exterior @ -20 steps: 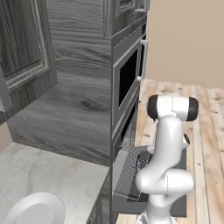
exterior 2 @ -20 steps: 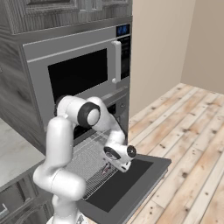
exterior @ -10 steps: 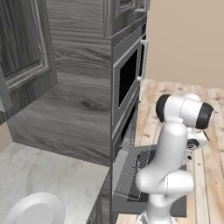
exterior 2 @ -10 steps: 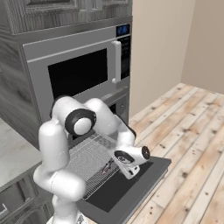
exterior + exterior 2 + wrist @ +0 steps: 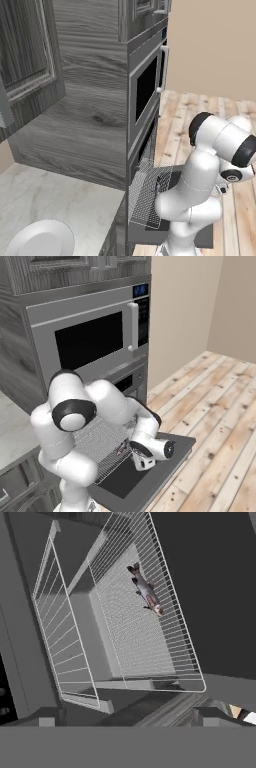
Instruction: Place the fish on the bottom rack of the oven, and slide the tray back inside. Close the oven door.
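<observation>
The oven (image 5: pixel 131 381) sits low in a tall grey wood-grain cabinet wall, below a black-windowed appliance (image 5: pixel 90 338) with a vertical silver handle. Its oven door (image 5: pixel 172 448) hangs dropped open, flat above a light plank floor (image 5: pixel 220 401), with a beige wall (image 5: pixel 175 311) behind. The bottom rack (image 5: pixel 145 612) is pulled out over the door, and the fish (image 5: pixel 146 590) lies on its mesh toward 1 side edge. A 2nd wire rack (image 5: pixel 62 627) stands beside it in the hand view. The pincer (image 5: pixel 145 462) hovers over the door with its jaws spread wide, holding nothing. A pale marble counter (image 5: pixel 50 200) carries a white plate (image 5: pixel 42 239).
</observation>
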